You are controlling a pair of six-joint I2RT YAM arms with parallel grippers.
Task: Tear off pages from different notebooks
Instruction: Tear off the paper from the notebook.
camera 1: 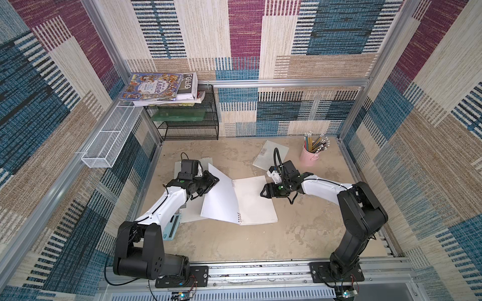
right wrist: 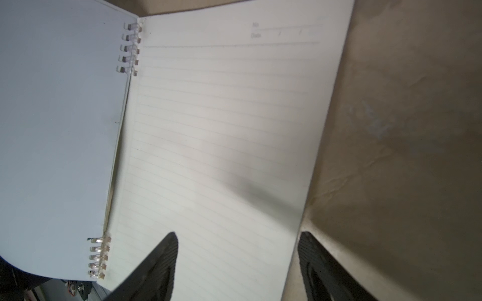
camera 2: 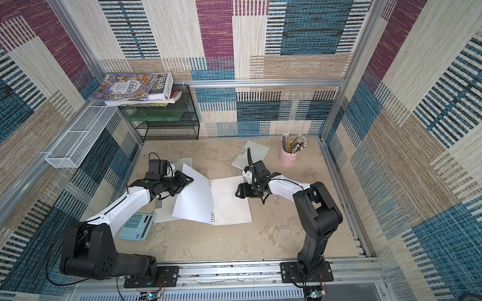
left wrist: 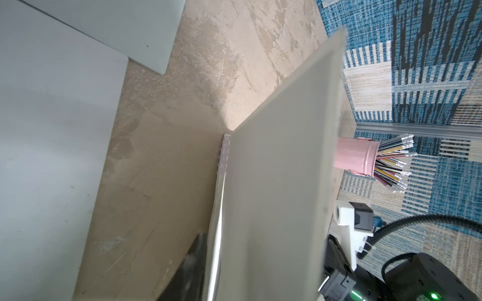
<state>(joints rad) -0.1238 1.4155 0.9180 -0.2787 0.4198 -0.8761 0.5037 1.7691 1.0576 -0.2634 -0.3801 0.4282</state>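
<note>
The left hand is part open at the raised leaf, and the notebook, lying at the middle of the table, is open. The right hand is spread wide astride the lined page's outer edge, apparently to grip it.

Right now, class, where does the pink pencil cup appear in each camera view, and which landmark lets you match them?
In a top view: the pink pencil cup stands right of the closed notebook.
In a top view: the pink pencil cup stands there too.
Left wrist: the pink pencil cup shows just past the raised sheet.
Right wrist: not in it.
Shared landmark: the open notebook, spiral visible in every view.
</note>
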